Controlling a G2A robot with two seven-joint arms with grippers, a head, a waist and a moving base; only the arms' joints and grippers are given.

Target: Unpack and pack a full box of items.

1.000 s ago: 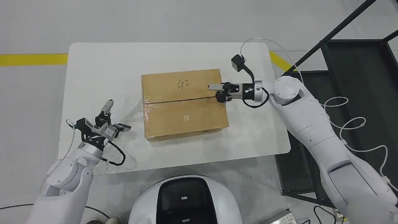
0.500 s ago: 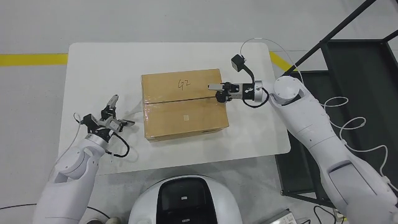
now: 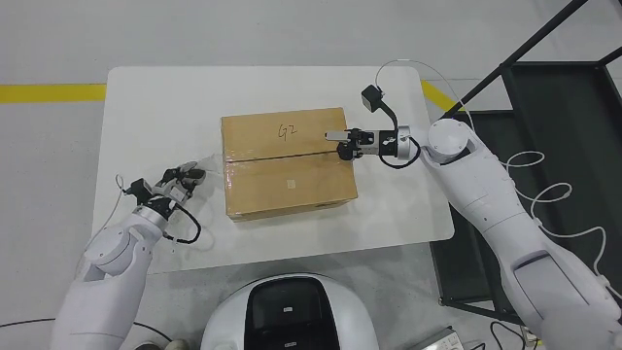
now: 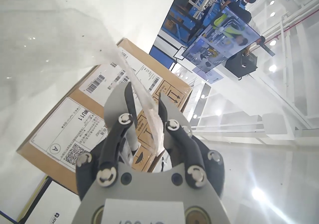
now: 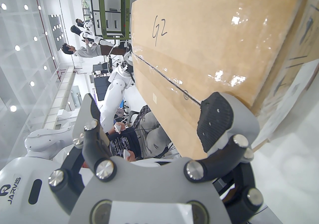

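Over at about 8 o'clock from the cardboard box [image 3: 282, 190], the left gripper [image 3: 183, 179] has just come in. A second ago it sat further out towards the table [image 3: 155, 107] edge with its fingers splayed wide. Now it is close beside the box's end wall, fingers drawn nearly together, with a strip of clear tape [image 4: 129, 73] caught between them. From the wrist camera the strip runs taut from the fingers up towards the top edge of that labelled end. To me that looks like the sealing tape being peeled off.

The box itself hasn't budged. It sits in the middle of the table, flaps down, and the seam [image 3: 292, 157] runs from 9 to 3 o'clock across its top.

At the 3 o'clock end the right gripper [image 3: 338, 143] has stayed exactly where it was, spread wide and holding nothing, with one pad resting on the top edge right by the seam. I'd guess it is steadying the box.

So the unpacking is only starting, and nothing is out yet. My read is that the tape has to come clear of the seam before either flap can lift. The strip looks thin and bunched, so it might slip or tear if pulled at a bad angle.
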